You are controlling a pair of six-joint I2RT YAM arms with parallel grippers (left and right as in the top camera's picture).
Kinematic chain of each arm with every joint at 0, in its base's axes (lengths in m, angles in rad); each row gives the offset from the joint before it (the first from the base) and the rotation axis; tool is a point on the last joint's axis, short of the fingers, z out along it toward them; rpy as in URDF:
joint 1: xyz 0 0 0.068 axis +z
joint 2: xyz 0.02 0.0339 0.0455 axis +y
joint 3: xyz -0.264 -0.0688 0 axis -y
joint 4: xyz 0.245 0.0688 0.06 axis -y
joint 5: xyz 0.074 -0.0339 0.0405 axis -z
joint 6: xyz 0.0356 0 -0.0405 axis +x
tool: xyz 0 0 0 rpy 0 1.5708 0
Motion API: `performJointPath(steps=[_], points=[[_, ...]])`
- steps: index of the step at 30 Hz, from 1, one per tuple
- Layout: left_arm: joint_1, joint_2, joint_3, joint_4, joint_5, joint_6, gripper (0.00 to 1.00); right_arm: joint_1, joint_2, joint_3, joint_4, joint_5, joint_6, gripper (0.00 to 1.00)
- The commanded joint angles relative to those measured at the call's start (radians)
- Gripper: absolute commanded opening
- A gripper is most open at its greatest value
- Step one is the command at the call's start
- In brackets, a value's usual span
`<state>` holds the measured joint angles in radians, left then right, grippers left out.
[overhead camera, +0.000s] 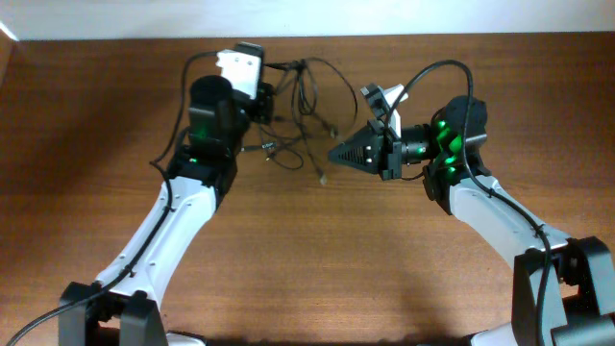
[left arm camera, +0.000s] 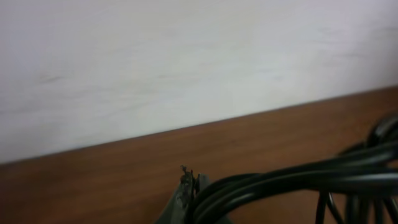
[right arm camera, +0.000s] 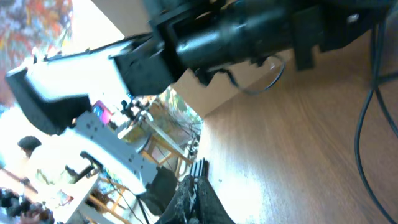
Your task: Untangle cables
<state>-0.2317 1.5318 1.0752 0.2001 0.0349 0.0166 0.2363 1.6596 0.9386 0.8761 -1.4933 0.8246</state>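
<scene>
Left claw (left arm camera: 186,188): jaws together, clamped on a bundle of cables (overhead camera: 306,108).
Right claw (overhead camera: 333,154): jaws pressed together, holding nothing, its tip just beside the tangle.
Cables: hanging from the left claw above the table, mid-width.
Bare wood runs toward the near edge, between the arms.

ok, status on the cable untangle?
Left gripper shut on cables. Right gripper shut, empty, tip beside them. Cables bunched between arms, not separated. No obstruction seen.
</scene>
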Motion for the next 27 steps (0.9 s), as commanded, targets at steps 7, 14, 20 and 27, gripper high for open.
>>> performJointPath(steps=[7, 14, 20, 27], points=[[0.056, 0.008, 0.001, 0.027, 0.039, -0.041, 0.0, -0.002, -0.019, 0.009, 0.003, -0.034, -0.083, 0.39], [0.056, 0.009, 0.001, -0.071, 0.084, 0.343, 0.0, -0.002, -0.019, 0.009, 0.003, 0.287, 0.185, 0.9], [0.056, 0.008, 0.001, -0.072, 0.443, 0.52, 0.0, -0.002, -0.019, 0.009, -0.014, 0.38, -0.307, 0.92], [0.056, 0.008, 0.001, -0.074, 0.531, 0.561, 0.0, -0.014, -0.019, 0.009, -0.119, 0.458, -0.55, 0.88]])
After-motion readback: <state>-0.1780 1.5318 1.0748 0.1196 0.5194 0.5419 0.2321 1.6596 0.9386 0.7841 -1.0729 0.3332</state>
